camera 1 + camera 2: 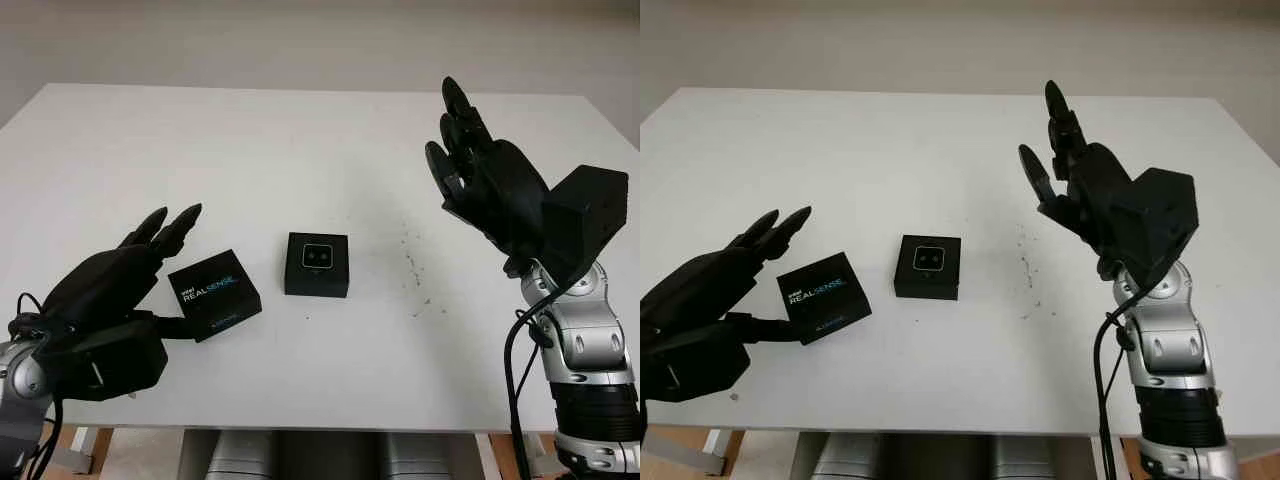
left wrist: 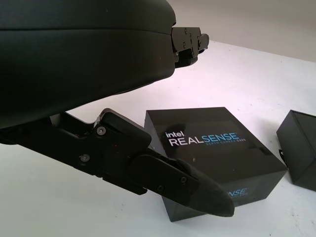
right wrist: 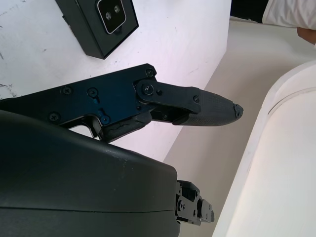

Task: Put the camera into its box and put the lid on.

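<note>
1. While both arms come up from the near edge in the left eye view, the left hand (image 1: pixel 120 270) sits low over the white worktop (image 1: pixel 300 140), holding nothing; the lid (image 1: pixel 214 294), black with REALSENSE print, lies just beside its fingertips, thumb side. The thumb seems to touch the lid's near edge; contact can't be told for sure. The box (image 1: pixel 317 264) lies further past the lid, away from the left hand, with the camera (image 1: pixel 318 257) already seated in it, lenses up. The right hand (image 1: pixel 478 165) is raised well above the worktop, holding nothing, well apart from the box.
2. Right eye view: same layout. Lid (image 1: pixel 823 297) by the left hand (image 1: pixel 710 290), box (image 1: pixel 928 267) between the two hands, nearer the left one. Dark specks (image 1: pixel 1025 270) on the worktop lie between the box and the right hand (image 1: pixel 1070 185).
3. Left wrist view: the thumb (image 2: pixel 163 175) reaches across the lid's (image 2: pixel 212 148) near corner, nothing pinched. A corner of the box (image 2: pixel 298 145) shows beyond the lid.
4. Right wrist view: a finger (image 3: pixel 192 106) is extended, gripping nothing. Box (image 3: pixel 98 22) with camera (image 3: pixel 114 11) lies on the worktop far below the hand.
</note>
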Controlling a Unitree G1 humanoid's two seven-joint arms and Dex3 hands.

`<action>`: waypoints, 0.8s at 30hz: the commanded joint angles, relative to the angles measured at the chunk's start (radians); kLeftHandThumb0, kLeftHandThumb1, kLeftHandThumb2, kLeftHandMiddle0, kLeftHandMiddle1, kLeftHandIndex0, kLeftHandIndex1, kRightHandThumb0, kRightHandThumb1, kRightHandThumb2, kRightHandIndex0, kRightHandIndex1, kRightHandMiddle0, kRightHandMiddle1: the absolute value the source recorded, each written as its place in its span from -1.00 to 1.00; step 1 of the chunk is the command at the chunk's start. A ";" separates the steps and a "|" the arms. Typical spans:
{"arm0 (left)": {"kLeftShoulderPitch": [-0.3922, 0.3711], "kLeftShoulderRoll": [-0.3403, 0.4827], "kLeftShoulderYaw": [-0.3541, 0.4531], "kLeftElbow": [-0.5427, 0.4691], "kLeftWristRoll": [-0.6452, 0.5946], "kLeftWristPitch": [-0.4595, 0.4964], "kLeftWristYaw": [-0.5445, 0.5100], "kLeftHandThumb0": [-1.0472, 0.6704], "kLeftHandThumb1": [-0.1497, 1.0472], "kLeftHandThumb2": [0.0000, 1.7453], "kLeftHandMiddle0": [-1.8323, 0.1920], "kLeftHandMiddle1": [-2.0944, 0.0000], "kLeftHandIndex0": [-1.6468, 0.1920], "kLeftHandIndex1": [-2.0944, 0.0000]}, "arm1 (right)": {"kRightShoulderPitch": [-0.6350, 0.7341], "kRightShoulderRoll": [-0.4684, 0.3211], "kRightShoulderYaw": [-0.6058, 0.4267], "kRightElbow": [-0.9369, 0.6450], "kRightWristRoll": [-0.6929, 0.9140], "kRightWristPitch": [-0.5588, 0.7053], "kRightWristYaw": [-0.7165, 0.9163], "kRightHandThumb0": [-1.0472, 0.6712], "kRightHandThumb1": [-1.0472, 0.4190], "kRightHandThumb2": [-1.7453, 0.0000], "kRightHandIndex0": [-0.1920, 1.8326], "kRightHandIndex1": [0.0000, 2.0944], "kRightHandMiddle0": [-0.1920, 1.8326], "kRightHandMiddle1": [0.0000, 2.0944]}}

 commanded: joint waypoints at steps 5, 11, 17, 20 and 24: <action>0.022 -0.018 -0.009 0.015 -0.061 -0.052 -0.017 -0.83 0.83 -0.94 1.00 1.00 1.00 0.96 | -0.012 0.001 -0.006 -0.016 0.007 0.003 -0.009 -0.59 -1.00 0.39 -1.00 -1.00 -0.98 -0.97; 0.037 -0.018 0.009 0.008 -0.207 -0.056 -0.108 -0.84 0.79 -0.95 1.00 1.00 0.97 0.95 | -0.012 -0.002 0.008 -0.039 -0.013 0.031 -0.022 -0.57 -1.00 0.38 -1.00 -1.00 -0.98 -0.97; 0.026 -0.016 0.009 0.045 -0.265 -0.080 -0.135 -0.82 0.77 -0.95 1.00 1.00 0.93 0.93 | -0.006 -0.020 0.024 -0.032 -0.062 -0.014 -0.026 -0.58 -1.00 0.38 -0.98 -0.98 -0.95 -0.95; 0.014 -0.014 0.007 0.066 -0.278 -0.082 -0.143 -0.78 0.74 -0.95 1.00 1.00 0.89 0.93 | 0.001 -0.038 0.038 -0.030 -0.108 -0.055 -0.024 -0.58 -1.00 0.36 -0.96 -0.97 -0.93 -0.94; -0.005 -0.020 0.002 0.089 -0.261 -0.092 -0.120 -0.72 0.73 -0.94 0.98 0.97 0.81 0.92 | 0.006 -0.045 0.048 -0.035 -0.139 -0.075 -0.023 -0.56 -1.00 0.36 -0.94 -0.96 -0.92 -0.93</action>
